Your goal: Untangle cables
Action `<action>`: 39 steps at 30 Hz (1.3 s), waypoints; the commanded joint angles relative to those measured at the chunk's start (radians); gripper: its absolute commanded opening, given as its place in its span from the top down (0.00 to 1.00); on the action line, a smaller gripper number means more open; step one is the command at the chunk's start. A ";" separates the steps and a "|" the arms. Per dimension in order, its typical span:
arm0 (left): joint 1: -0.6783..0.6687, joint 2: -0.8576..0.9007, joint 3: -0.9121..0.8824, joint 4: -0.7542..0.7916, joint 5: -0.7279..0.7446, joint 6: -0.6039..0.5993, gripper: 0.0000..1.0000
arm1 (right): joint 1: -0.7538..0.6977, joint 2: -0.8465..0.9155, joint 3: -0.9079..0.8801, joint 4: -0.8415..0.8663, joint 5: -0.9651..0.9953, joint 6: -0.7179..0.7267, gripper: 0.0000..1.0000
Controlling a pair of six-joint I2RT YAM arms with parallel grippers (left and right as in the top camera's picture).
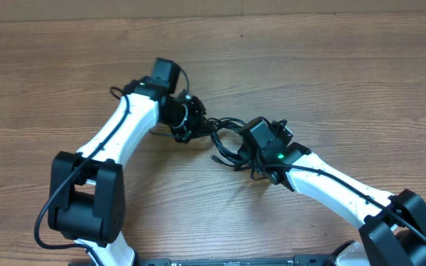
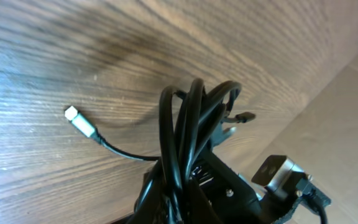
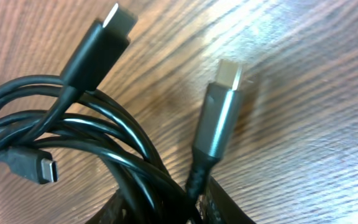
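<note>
The cables are a small coiled bundle of thin black cords held above the wooden table between my two grippers. My left gripper is shut on the bundle's left side; in the left wrist view the loops rise out of its jaws, and one strand trails left to a small white plug on the table. My right gripper is partly open around the right side. In the right wrist view its jaws pinch the cords, with a black plug, a grey plug and a small plug sticking out.
The wooden table surrounds the bundle. The white left arm and white right arm reach in from the front edge. A pale surface borders the far edge of the table.
</note>
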 commanded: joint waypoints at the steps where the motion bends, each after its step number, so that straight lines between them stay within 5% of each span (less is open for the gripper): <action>1: 0.087 -0.035 0.025 0.011 0.004 0.038 0.96 | -0.019 0.005 -0.018 -0.037 0.055 -0.058 0.75; 16: 0.145 -0.035 0.025 0.013 -0.048 0.044 0.96 | -0.019 0.005 -0.018 -0.079 0.047 -0.105 0.73; 28: 0.298 -0.035 0.025 0.011 0.114 0.056 0.96 | -0.108 0.005 -0.018 -0.151 0.017 -0.105 0.70; 37: 0.236 -0.035 0.025 0.010 0.008 0.056 0.96 | -0.118 0.005 -0.018 -0.155 0.017 -0.225 0.62; 39: 0.203 -0.035 0.025 0.010 -0.033 0.056 0.89 | -0.118 0.005 -0.018 -0.156 0.017 -0.237 0.58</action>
